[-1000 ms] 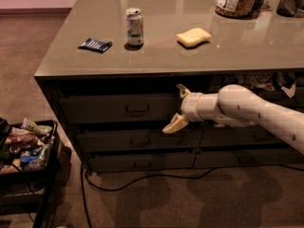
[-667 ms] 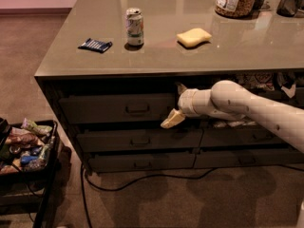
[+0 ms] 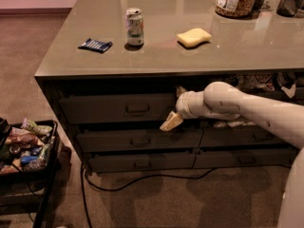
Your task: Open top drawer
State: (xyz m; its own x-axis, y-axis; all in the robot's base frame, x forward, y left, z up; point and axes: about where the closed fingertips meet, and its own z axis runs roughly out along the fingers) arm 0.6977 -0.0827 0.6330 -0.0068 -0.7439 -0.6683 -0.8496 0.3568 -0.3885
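Dim room, brown carpet, one big cabinet island under a glossy olive-grey countertop point(image 3: 223, 56). On it stand a silver-and-green drink can point(image 3: 134, 26), a flat dark blue packet point(image 3: 95, 45) at the can's 8 o'clock, and a yellow sponge point(image 3: 194, 37) at its 3 o'clock. All sit well back from the front lip and have no part in this job.

Wide dark grey-green metal top drawer point(image 3: 104, 109): directly under the lip, left half of the cabinet face. Small metal pull handle point(image 3: 137, 109) at the centre of its front. The front looks level with the fronts below, so I judge it shut, or as good as.

Cream two-finger gripper point(image 3: 175, 106): comes in from 3 o'clock on a thick pale arm point(image 3: 247, 110) and sits at the right end of the drawer front, near the handle but not on it. Fingers point(image 3: 171, 121) are spread, one high and one low, with nothing between them. My read is that they are held apart and stacked vertically so they can take the pull or the front's edge before hauling outward. I cannot tell whether either finger touches metal yet.

Likely needed next: a short shift toward 9 o'clock to reach the handle.
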